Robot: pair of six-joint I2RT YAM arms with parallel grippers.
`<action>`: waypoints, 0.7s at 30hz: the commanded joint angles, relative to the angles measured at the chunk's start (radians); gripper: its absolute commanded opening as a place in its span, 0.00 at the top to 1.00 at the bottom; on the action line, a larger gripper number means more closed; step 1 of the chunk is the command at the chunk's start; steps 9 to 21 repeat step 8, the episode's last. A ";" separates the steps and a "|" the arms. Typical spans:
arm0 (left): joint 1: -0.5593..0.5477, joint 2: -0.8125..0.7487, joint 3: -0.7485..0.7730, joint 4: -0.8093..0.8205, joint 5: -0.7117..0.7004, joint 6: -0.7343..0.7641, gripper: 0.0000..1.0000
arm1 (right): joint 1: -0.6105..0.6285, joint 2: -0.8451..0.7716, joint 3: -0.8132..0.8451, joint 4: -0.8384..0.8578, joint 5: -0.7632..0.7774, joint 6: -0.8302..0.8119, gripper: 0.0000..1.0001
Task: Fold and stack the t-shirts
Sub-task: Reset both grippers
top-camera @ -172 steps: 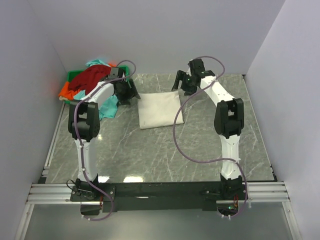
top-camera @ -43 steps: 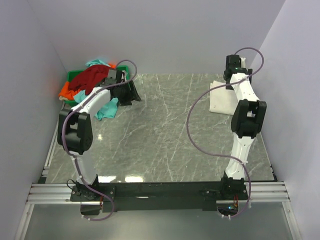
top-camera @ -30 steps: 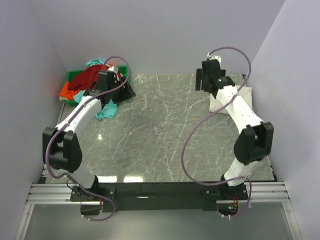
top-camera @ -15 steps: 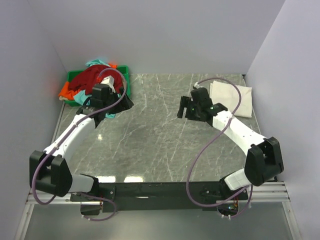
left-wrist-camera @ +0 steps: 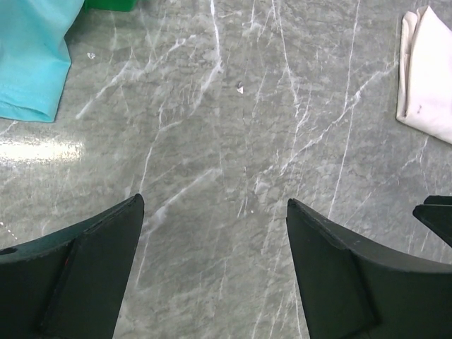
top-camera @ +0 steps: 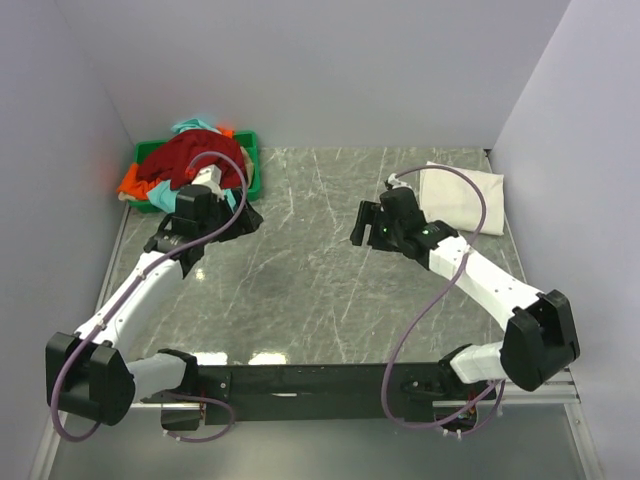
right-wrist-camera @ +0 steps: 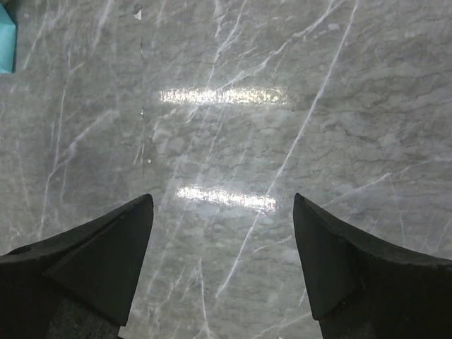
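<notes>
Left gripper [left-wrist-camera: 215, 203] and right gripper [right-wrist-camera: 222, 199] gape empty; I'd pinch only the red shirt [top-camera: 190, 155] up top, clear of the bin [top-camera: 252, 148].

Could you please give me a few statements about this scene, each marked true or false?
1. The cream-white t-shirt lies folded at the far right of the table. True.
2. The right gripper holds the cream-white t-shirt. False: its jaws are open and empty over bare marble.
3. The dark red t-shirt tops the pile at the green bin. True.
4. The left gripper is shut on the teal t-shirt. False: its jaws are open, with the teal cloth off to one side.
5. The orange t-shirt is stacked on the cream-white one. False: it is in the pile at the bin.
</notes>
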 commanded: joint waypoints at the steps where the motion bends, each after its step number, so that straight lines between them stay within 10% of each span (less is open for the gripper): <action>1: -0.005 -0.036 -0.015 0.056 -0.001 0.021 0.12 | 0.012 -0.078 -0.030 0.023 0.051 0.012 0.14; 21: -0.005 -0.025 -0.019 0.065 0.036 0.060 0.11 | 0.015 -0.142 -0.104 0.029 0.083 0.057 0.14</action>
